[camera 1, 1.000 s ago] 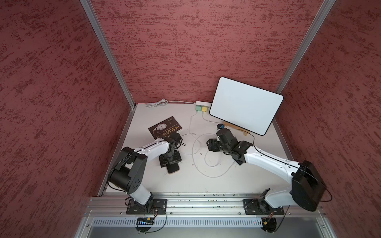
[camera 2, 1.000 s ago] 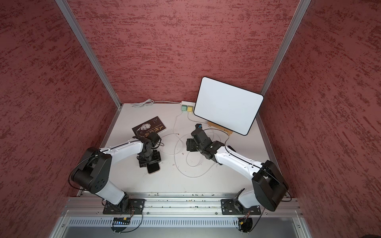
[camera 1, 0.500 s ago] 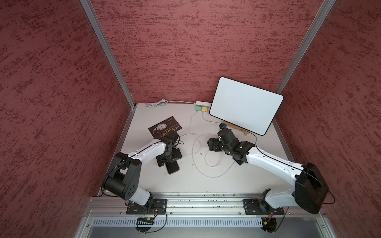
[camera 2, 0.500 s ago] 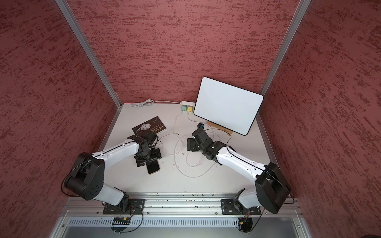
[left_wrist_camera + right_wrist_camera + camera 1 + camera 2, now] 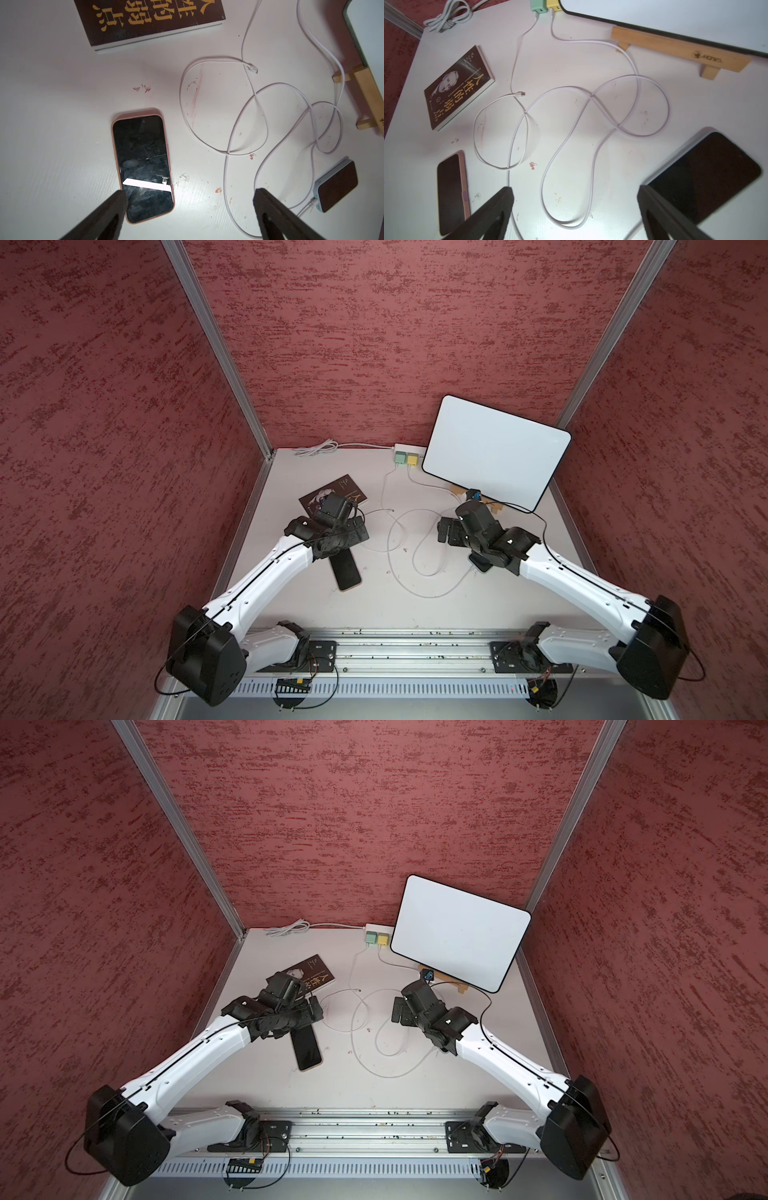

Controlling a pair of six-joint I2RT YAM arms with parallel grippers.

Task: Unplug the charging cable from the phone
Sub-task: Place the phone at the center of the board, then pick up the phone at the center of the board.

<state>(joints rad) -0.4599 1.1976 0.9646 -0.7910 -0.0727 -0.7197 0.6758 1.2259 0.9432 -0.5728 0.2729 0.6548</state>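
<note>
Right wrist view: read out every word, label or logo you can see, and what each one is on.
"人性的弱点": gold characters on the cover of the dark book.
Small pale print on that cover: too small to read.
Logo burnt into the wooden stand: too blurred to read.

Pink-cased phone (image 5: 143,164) lies face up, the white cable's free plug (image 5: 253,69) well apart.

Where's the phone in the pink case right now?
In both top views the pink-cased phone lies screen up on the robot's left, partly under the left pincer, between the brown book and the front rail.
</note>
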